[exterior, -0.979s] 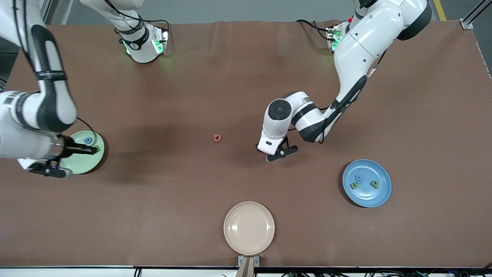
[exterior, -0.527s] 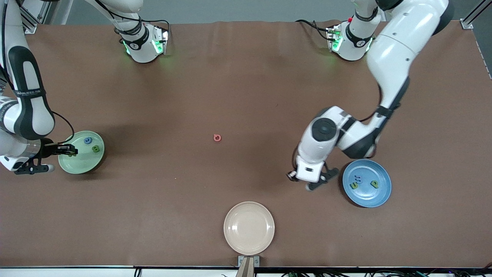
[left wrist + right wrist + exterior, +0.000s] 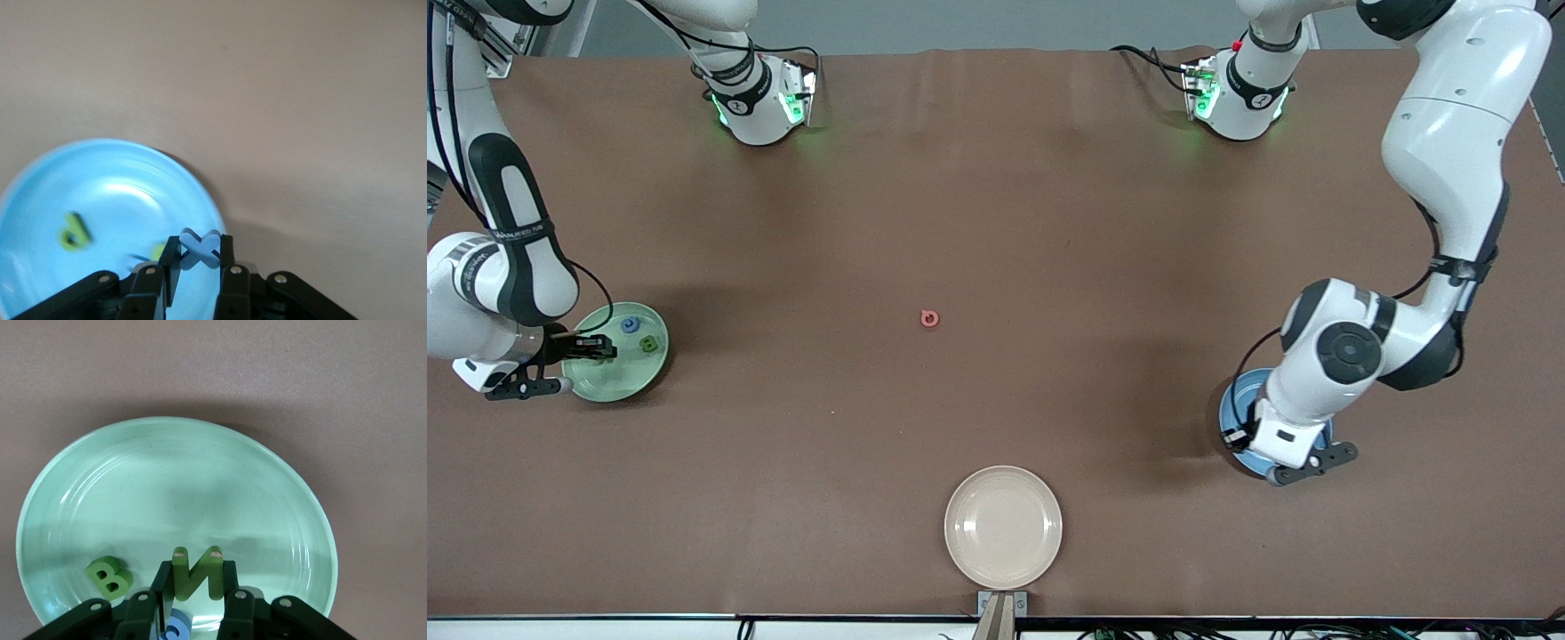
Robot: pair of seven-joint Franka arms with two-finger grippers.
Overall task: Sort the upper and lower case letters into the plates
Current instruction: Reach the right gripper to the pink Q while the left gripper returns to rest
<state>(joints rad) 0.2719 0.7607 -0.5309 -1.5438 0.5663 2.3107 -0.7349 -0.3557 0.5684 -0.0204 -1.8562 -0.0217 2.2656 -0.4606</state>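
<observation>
Over the blue plate (image 3: 40, 200), left claw (image 3: 199, 267) (shut) grips blue X (image 3: 199, 248).

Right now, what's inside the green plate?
The green plate holds a green B and a blue letter, partly hidden under the right pincer. That pincer, shut on a green N, hangs over the plate.

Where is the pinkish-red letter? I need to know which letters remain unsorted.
In the front view, the pinkish-red letter lies alone on the bare table near its middle, between the green plate and the blue plate, in neither.
</observation>
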